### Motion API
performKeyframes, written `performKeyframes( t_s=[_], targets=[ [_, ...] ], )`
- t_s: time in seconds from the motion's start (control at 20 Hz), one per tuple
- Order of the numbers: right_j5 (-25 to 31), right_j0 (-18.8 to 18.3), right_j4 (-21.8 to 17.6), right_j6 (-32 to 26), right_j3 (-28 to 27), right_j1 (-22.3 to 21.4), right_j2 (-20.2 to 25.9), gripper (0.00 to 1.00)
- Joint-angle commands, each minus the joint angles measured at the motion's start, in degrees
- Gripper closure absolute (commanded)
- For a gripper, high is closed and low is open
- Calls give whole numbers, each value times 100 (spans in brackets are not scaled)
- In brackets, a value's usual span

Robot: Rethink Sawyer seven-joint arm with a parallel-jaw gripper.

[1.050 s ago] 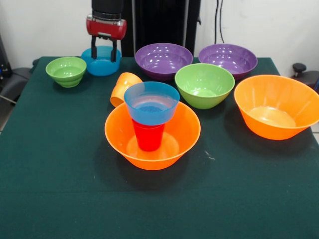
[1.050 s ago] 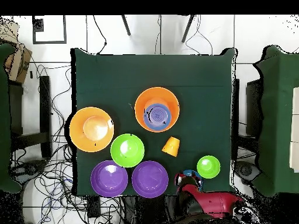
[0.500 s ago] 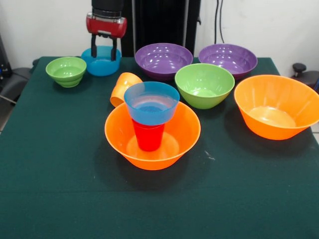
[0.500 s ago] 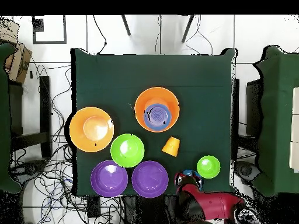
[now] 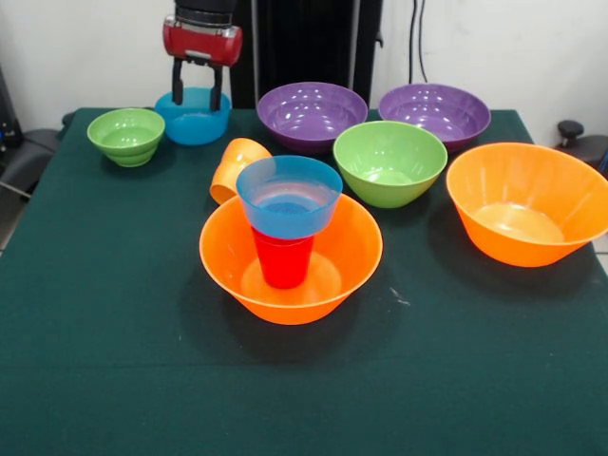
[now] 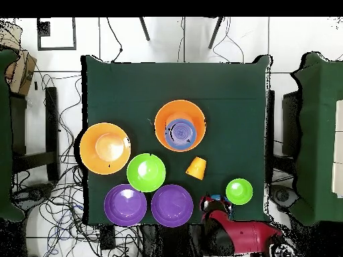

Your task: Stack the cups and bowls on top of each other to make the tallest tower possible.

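Nearest you on the green worktop [image 5: 104,380] sits the tower [image 5: 289,247]: a big orange bowl [image 5: 228,256] as base, a red cup [image 5: 283,261] standing upright in its middle, and a blue bowl [image 5: 289,198] perched rim-up on the cup. You get height that way, since the cup lifts the bowl instead of letting it nest, but I'd judge it a narrow footing. All of it is glossy moulded plastic, smooth and likely slippery.

At the tower's 11 o'clock, just beside the base rim, the orange cup [image 5: 233,166] lies tipped on its side, so it needs righting before use. At 3 o'clock stands the second orange bowl [image 5: 527,204], with faint ribs down its wall. At 1 o'clock is the medium green bowl [image 5: 389,161], and beyond it two wide purple bowls [image 5: 312,114], side by side.

Far back at 11 o'clock are the small green bowl [image 5: 126,135] and the other blue bowl [image 5: 193,119]. The gripper [image 5: 197,87] hangs over that blue bowl, fingers spread apart and holding nothing, tips side by side over its opening. It looks placed for picking that bowl up next.
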Motion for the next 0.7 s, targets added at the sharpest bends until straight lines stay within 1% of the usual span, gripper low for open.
performKeyframes(
  t_s=[0.05,0.3,0.5,0.6,0.7],
  targets=[
    [351,265,306,591,-100,255,637,0],
    [68,410,404,679,-193,552,517,0],
    [-27,459,462,715,-176,613,466,0],
    [-57,422,453,707,-177,650,477,0],
    [-137,400,430,684,-254,783,466,0]
  ],
)
